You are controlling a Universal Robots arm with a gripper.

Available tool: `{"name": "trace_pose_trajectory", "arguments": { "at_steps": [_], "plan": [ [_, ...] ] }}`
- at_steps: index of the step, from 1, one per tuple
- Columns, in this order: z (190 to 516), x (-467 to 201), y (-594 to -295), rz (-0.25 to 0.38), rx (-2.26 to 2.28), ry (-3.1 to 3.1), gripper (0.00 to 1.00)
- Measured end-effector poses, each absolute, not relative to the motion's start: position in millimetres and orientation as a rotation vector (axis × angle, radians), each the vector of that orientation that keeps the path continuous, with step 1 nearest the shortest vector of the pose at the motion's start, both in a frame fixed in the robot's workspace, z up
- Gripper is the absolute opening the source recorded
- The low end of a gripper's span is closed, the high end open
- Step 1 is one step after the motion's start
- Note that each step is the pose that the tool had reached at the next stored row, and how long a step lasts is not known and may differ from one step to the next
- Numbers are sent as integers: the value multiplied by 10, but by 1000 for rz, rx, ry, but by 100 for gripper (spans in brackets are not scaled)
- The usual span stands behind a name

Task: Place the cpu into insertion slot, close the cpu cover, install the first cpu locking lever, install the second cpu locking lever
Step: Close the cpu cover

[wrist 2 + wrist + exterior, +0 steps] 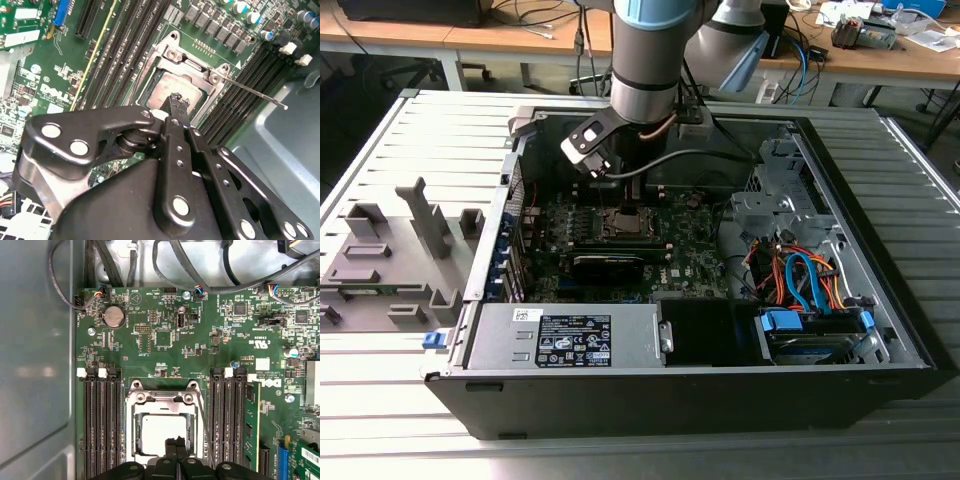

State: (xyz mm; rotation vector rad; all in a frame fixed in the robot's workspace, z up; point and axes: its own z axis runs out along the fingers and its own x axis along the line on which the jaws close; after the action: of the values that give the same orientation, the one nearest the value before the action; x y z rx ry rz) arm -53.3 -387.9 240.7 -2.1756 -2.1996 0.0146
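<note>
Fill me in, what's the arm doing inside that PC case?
The arm's black pincer, fingers together, points tip-down at the silvery-grey square cpu, which sits in place on the green motherboard. The dull silver windowed cpu cover looks lowered around it. A thin metal locking lever juts away sideways, apparently unlatched.

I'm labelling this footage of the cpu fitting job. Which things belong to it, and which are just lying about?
Job: cpu, cover, locking lever, gripper.
Lying about: memory slots, coin battery, coloured cables, grey brackets.
</note>
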Motion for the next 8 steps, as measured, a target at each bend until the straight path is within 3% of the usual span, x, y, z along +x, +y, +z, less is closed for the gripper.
{"name": "trace_pose_trajectory", "arguments": {
  "at_steps": [8],
  "plan": [
    [2471, -535, -3879, -12, -2187, -2212, 11]
  ]
}}
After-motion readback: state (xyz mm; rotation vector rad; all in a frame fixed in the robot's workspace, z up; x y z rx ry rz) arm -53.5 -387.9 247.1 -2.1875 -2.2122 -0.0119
